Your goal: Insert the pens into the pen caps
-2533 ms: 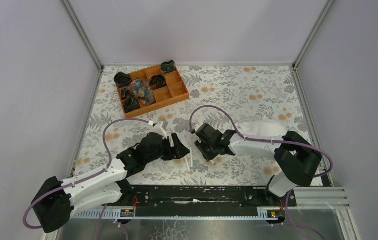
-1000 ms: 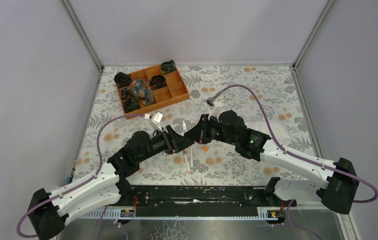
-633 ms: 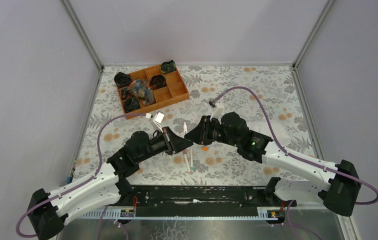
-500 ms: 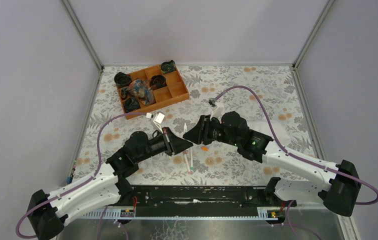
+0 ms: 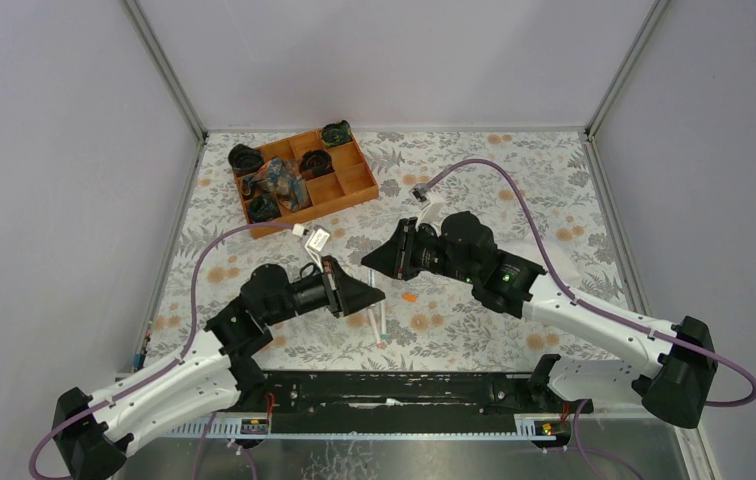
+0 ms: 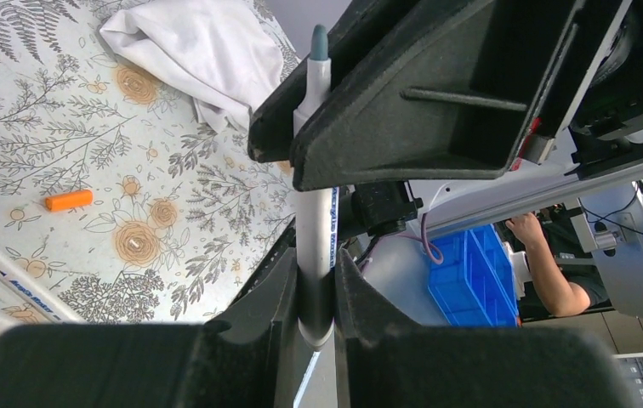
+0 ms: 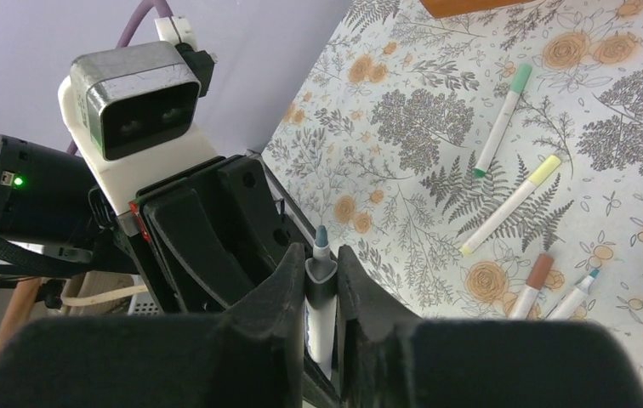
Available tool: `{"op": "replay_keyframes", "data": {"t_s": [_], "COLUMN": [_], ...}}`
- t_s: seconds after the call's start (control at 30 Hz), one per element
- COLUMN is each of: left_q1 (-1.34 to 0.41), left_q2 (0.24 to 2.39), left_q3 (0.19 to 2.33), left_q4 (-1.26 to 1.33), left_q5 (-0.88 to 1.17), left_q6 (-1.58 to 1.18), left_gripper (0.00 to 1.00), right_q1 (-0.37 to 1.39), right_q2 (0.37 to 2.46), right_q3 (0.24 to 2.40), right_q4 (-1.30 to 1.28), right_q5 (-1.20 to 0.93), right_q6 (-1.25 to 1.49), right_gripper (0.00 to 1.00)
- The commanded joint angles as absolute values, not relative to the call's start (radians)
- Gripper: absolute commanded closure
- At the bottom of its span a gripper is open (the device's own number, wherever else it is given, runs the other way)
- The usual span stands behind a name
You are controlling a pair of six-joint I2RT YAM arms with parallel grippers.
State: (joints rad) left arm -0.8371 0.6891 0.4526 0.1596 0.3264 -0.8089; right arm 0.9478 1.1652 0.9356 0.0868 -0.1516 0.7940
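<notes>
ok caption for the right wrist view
Close-up: right gripper pinching an uncapped pen, left gripper close behind, other pens on the mat

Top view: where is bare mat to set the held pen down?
Free: far mat between the orange tray and the right wall, and the patch right of the loose pens. Crowded: the centre under the left gripper and right gripper, with the orange cap.
</notes>
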Motion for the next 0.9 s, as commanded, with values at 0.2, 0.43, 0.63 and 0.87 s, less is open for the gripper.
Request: {"op": "replay_keyframes", "data": {"t_s": [0.2, 0.43, 0.63, 0.87], "left_q1": [-0.840, -0.840, -0.839, -0.746], "left_q2": [0.711, 0.750, 0.729, 0.726], "left_q3": [0.529, 0.532, 0.525, 0.571], "left_q4": [0.197, 0.248, 0.188, -0.008], "left_q5": [0.321, 0.331, 0.274, 0.302], "left_q6": [-0.764, -0.777, -0.782, -0.755], "left_gripper": [0.69, 0.90, 1.00, 1.00], "right_q1": [0.946, 0.947, 0.946, 0.914], "right_q2": [1.136, 1.122, 1.106, 1.117], "right_q3": [0.953, 0.933, 0.945, 0.952], "right_q4": [0.099, 0.102, -0.022, -0.250], "right_q5": [-0.187, -0.189, -0.126, -0.008], "right_q6": [0.795, 0.808, 0.735, 0.564], "right_gripper": [1.00, 1.00, 0.61, 0.33]}}
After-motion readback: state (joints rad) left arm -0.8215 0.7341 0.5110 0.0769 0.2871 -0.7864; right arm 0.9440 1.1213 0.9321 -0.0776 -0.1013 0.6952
